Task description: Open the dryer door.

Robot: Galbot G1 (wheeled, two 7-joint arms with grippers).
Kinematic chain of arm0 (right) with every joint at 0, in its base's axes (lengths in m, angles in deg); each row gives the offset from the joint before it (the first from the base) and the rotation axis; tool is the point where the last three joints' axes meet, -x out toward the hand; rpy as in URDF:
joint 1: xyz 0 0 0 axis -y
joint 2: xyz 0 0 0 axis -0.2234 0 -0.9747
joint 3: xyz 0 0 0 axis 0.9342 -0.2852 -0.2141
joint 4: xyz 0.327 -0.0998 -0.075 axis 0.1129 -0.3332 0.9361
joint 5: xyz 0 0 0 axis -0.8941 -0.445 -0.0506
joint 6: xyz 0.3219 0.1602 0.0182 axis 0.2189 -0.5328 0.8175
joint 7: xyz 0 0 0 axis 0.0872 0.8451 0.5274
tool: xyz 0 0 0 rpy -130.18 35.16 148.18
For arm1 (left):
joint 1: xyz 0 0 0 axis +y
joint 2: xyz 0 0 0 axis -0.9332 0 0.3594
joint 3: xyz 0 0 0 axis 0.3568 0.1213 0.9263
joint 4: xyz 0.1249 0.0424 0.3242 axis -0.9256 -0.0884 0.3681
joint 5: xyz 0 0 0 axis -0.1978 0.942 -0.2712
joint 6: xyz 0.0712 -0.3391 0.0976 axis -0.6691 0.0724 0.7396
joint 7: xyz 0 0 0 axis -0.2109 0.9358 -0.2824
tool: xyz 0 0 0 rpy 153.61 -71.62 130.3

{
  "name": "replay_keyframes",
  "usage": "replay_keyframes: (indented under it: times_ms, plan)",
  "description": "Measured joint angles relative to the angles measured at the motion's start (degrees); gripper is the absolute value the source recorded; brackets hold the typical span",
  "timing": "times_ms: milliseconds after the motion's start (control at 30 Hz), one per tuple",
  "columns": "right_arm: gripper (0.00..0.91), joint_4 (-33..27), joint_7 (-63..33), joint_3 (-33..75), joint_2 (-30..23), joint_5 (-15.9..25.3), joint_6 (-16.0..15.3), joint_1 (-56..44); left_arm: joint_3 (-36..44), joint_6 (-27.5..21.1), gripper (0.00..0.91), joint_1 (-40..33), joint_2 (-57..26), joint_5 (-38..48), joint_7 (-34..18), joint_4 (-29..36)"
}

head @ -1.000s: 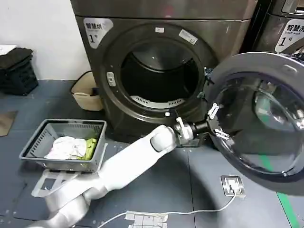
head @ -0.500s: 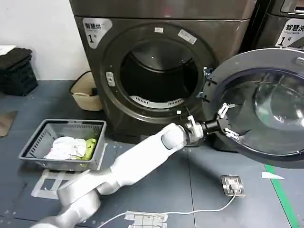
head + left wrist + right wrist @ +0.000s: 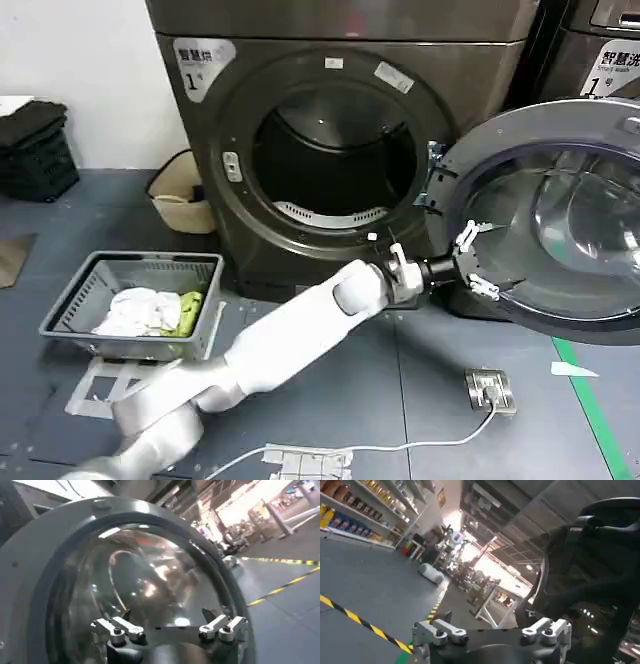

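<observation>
The dryer [image 3: 330,150] is seen in the upper middle of the head view, with its round mouth dark and uncovered. The dryer door [image 3: 560,220] is found at the right edge of that view, swung out wide, with its grey inner face and glass turned toward the room. A second ago it hung lower and nearer the camera; now it has been pushed higher and further back. From this it can be judged that the opening is nearly done, or done already.

The left claw [image 3: 470,260] is seen in the middle right of the head view, at the end of the long white arm, pressed against the inner rim of the door. In the left wrist view the left claw [image 3: 170,630] is spread wide with nothing held, and the door glass [image 3: 145,580] is right in front of it. In the right wrist view the right claw [image 3: 490,632] is also spread wide and empty, pointed away into a big hall.

A dark grey floor [image 3: 400,380] is laid under everything. A grey basket [image 3: 140,300] of clothes is set at the lower left. A second grey machine [image 3: 600,50] is placed at the upper right.
</observation>
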Motion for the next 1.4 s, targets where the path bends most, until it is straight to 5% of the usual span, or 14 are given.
replay_keyframes:
  times_ms: [467,833,1200,1400]
  plan:
    - [0.907,0.3,0.4,-0.7,0.0,-1.4,-0.1,1.2,-13.8,-19.7,0.907,13.1,-18.5,9.1,-2.0,30.0]
    - [0.907,2.3,0.5,-1.6,0.0,-2.9,-0.8,1.8,-38.2,-40.4,0.907,32.7,-31.8,29.2,-19.0,45.6]
    - [0.907,2.1,1.8,-3.0,0.0,-3.9,-0.7,2.4,-58.6,-54.3,0.907,50.6,-36.5,47.7,-37.4,51.4]
    - [0.907,1.0,2.2,-3.9,0.0,-4.2,-0.4,2.8,-66.2,-56.5,0.907,56.0,-38.0,60.7,-49.2,50.9]
